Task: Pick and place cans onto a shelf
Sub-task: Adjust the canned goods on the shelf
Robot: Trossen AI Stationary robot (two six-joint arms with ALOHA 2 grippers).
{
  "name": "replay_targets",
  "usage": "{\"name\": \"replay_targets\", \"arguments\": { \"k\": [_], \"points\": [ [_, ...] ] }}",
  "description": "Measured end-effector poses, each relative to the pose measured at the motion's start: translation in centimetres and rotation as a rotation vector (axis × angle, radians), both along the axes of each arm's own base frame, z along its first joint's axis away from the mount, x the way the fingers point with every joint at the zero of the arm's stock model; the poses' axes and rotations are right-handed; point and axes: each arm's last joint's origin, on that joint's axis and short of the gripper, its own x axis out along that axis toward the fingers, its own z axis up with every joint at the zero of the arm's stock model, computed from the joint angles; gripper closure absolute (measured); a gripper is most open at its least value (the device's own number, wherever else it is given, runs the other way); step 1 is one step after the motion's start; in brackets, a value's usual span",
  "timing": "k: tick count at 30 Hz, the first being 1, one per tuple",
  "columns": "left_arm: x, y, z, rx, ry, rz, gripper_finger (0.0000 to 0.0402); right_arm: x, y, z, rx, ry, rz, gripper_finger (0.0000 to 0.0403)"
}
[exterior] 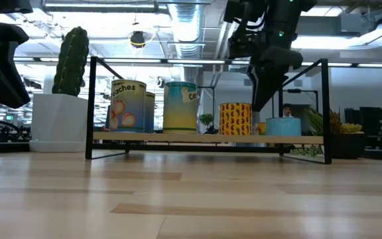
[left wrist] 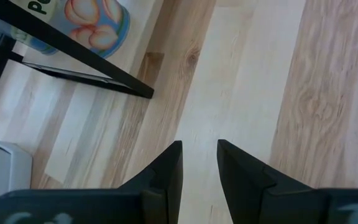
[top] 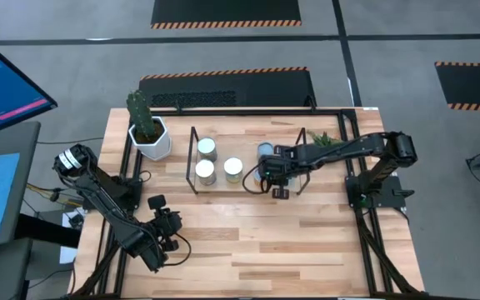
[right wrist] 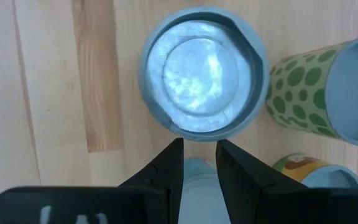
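Observation:
The shelf (exterior: 204,138), a low frame of thin black rods, stands at the table's far middle with several cans on it. Silver-topped cans (top: 207,148) fill its left half. My right gripper (right wrist: 199,146) hangs over its right half, pointing steeply down, open with a narrow gap. Its fingertips (exterior: 258,99) stand just above the near rim of a short patterned yellow can (right wrist: 197,74), which rests upright on the shelf (exterior: 283,126). A dotted can (right wrist: 303,93) stands beside that can. My left gripper (left wrist: 199,152) is open over bare wood, near the shelf's left end (top: 167,223).
A cactus in a white faceted pot (top: 148,133) stands left of the shelf. A small spiky green plant (top: 322,139) is at the shelf's right end. Black frame rails (top: 365,242) edge the table. Bare wood (top: 257,242) stretches from the shelf toward the near edge.

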Motion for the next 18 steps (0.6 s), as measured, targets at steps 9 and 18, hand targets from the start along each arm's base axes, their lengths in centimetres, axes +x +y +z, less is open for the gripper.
{"name": "replay_targets", "arguments": {
  "k": [9, 18],
  "points": [
    [0.0, 0.0, 0.0, 0.0, 0.0, 0.0, 0.0313, 0.1, -0.9, 1.1, -0.039, 0.017, 0.028, 0.0285],
    [0.0, 0.0, 0.0, -0.006, -0.006, 0.013, 0.0313, 0.0, -5.1, 3.3, -0.065, 0.047, 0.124, 0.0285]
  ]
}}
